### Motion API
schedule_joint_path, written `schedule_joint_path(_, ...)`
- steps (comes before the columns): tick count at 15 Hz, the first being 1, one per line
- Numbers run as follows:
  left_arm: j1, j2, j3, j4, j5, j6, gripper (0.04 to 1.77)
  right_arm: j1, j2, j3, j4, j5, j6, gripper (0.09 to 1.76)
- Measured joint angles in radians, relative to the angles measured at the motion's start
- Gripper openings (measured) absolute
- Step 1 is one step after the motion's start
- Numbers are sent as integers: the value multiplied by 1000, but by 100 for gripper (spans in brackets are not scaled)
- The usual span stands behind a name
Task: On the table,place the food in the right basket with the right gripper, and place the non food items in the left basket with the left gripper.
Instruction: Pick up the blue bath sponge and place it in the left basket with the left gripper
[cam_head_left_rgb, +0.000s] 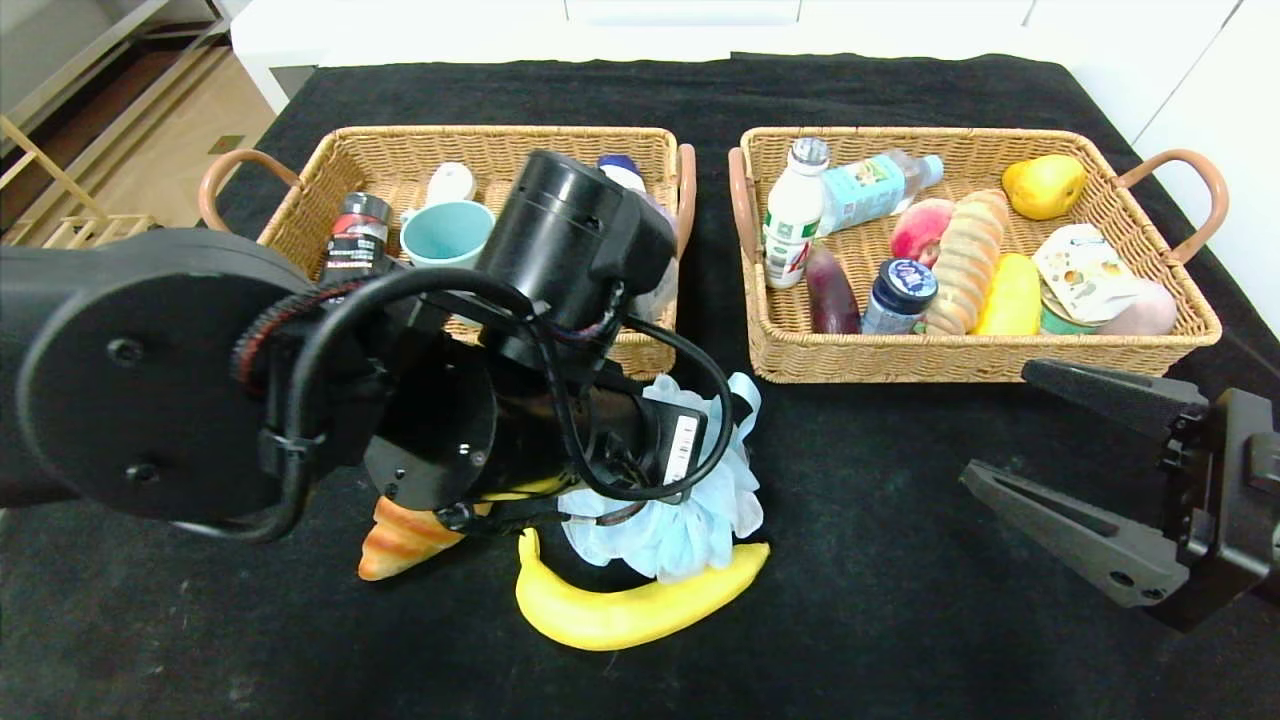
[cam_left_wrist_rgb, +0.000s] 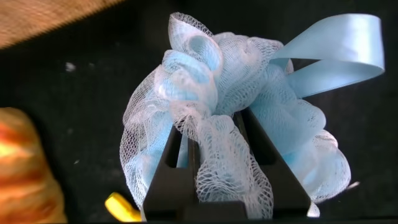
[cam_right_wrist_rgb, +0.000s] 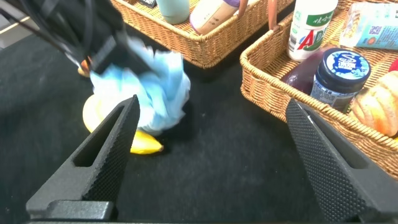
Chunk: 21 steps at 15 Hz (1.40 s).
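Note:
A light blue mesh bath pouf (cam_head_left_rgb: 690, 525) with a ribbon loop lies on the black table in front of the left basket (cam_head_left_rgb: 500, 137). My left gripper (cam_left_wrist_rgb: 212, 122) is shut on the bath pouf (cam_left_wrist_rgb: 186, 74), with netting pinched between its fingers; in the head view its wrist hides the fingers. A yellow banana (cam_head_left_rgb: 630, 605) lies just under the pouf, and a croissant (cam_head_left_rgb: 400, 540) lies to its left. My right gripper (cam_head_left_rgb: 1000, 425) hovers open in front of the right basket (cam_head_left_rgb: 950, 362), holding nothing. The right wrist view shows the banana (cam_right_wrist_rgb: 146, 143) and pouf (cam_right_wrist_rgb: 161, 87) beyond that gripper (cam_right_wrist_rgb: 211, 106).
The left basket holds a teal cup (cam_head_left_rgb: 445, 232), a dark can (cam_head_left_rgb: 358, 235) and a white bottle. The right basket holds a milk bottle (cam_head_left_rgb: 793, 210), a water bottle (cam_head_left_rgb: 875, 185), bread (cam_head_left_rgb: 965, 260), an eggplant (cam_head_left_rgb: 832, 290), a blue-lidded jar (cam_head_left_rgb: 900, 295) and yellow fruit (cam_head_left_rgb: 1045, 185).

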Motion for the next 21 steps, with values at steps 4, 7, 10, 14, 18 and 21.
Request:
schedule_joint_path(4, 9, -107, -5, -3, -3, 1, 35, 2, 6, 1, -1, 0, -1, 171)
schedule_joint_path(7, 51, -174, -23, -19, -21, 1, 35, 9, 10, 5, 0, -1, -1, 171)
schedule_joint_path(10, 113, -207, -75, -86, -29, 4, 34, 11, 17, 7, -1, -1, -1, 171)
schedule_joint_path(14, 203, -193, -208, -104, -44, 12, 33, 11, 24, 10, -1, 0, -2, 171)
schedule_joint_path(18, 295, -111, -289, -221, -53, 43, 32, 12, 29, 10, -2, 0, -2, 171)
schedule_joint_path(21, 347, -29, -357, -287, -55, 75, 32, 12, 31, 10, -3, 0, -2, 171)
